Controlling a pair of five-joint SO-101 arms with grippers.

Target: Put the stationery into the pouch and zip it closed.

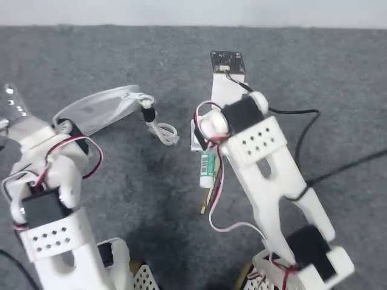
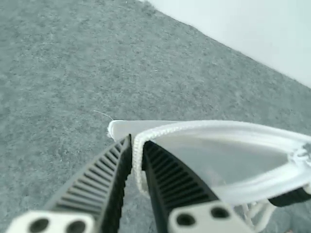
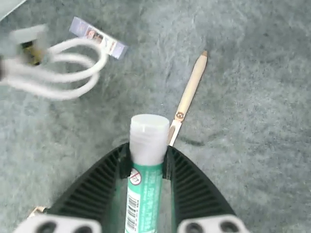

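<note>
A clear pouch (image 1: 100, 107) with a white zipper edge is lifted off the grey mat at the left. My left gripper (image 2: 136, 144) is shut on that pouch's rim (image 2: 194, 128). A white cord loop (image 1: 162, 130) hangs from the pouch's zipper end. My right gripper (image 3: 147, 151) is shut on a green glue stick (image 3: 146, 145) with a white cap, held over the mat near the middle (image 1: 207, 166). Below it lies a wooden pencil (image 3: 190, 92), and a small wrapped eraser (image 3: 98, 41) lies beside the cord loop (image 3: 63, 73).
The grey mat (image 1: 314, 66) covers the table, with a white wall strip at the back. A black cable (image 1: 308, 130) runs from the right arm across the mat on the right. Both arm bases stand at the front edge.
</note>
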